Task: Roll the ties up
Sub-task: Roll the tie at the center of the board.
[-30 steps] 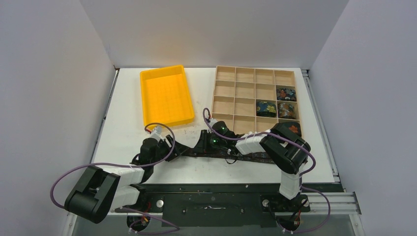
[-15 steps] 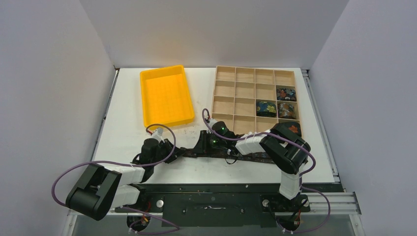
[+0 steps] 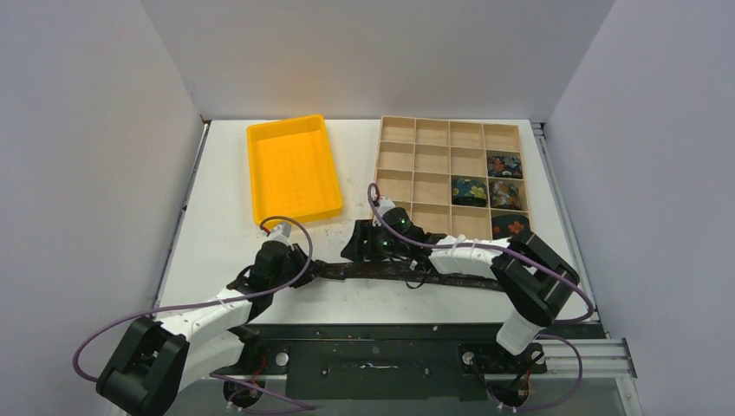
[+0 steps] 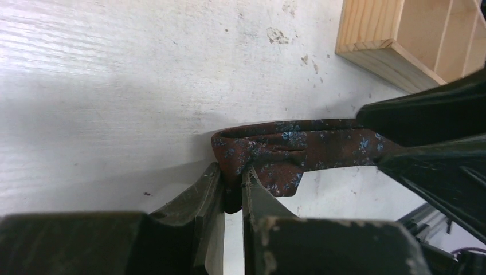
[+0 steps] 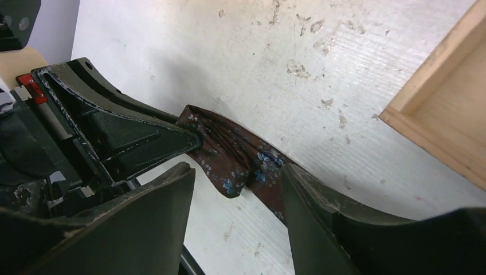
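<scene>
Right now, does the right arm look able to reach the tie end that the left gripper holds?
Probably yes. The right gripper is open astride the tie near that end, with nothing lying between. Only the left gripper, shut on the same end, crowds it, so space looks tight.

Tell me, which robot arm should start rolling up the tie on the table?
Left, probably. The left fingers are pinched shut on the folded end of the tie, so they could start turning that end over. The right fingers stand open on either side of it, gripping nothing.
</scene>
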